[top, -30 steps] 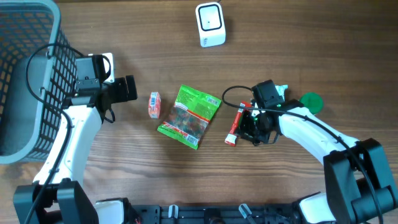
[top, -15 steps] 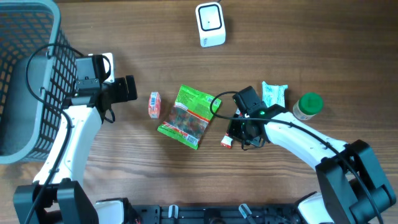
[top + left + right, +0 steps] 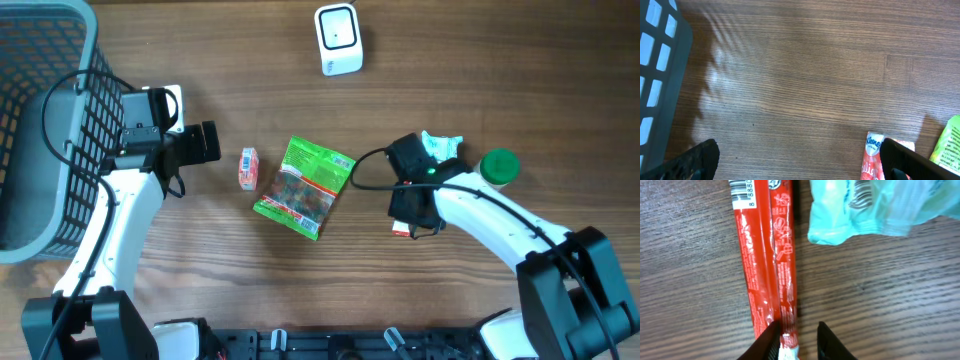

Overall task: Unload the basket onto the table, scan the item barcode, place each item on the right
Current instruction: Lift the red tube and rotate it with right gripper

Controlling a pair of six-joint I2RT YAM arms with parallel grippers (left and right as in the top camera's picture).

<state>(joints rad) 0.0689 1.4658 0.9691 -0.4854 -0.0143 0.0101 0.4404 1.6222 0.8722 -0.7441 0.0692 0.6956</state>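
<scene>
The right end effector [image 3: 797,332] sets narrowly parted jaws astride the end of a red stick packet [image 3: 765,255] on the desk [image 3: 880,295], grip unclear, well apart from the white scanner [image 3: 338,38], so scanning is not yet done.

Right gripper [image 3: 799,342]: jaws only narrowly apart. Red stick packet [image 3: 765,255] lies flat on the wood table [image 3: 690,280], near end between the jaws, against one finger [image 3: 767,341], with bare wood showing before the other. It runs straight ahead of the jaws, with a barcode [image 3: 742,190] at the far end. A teal pouch [image 3: 875,210] lies ahead, off to the other finger's side, just beside the packet.
</scene>
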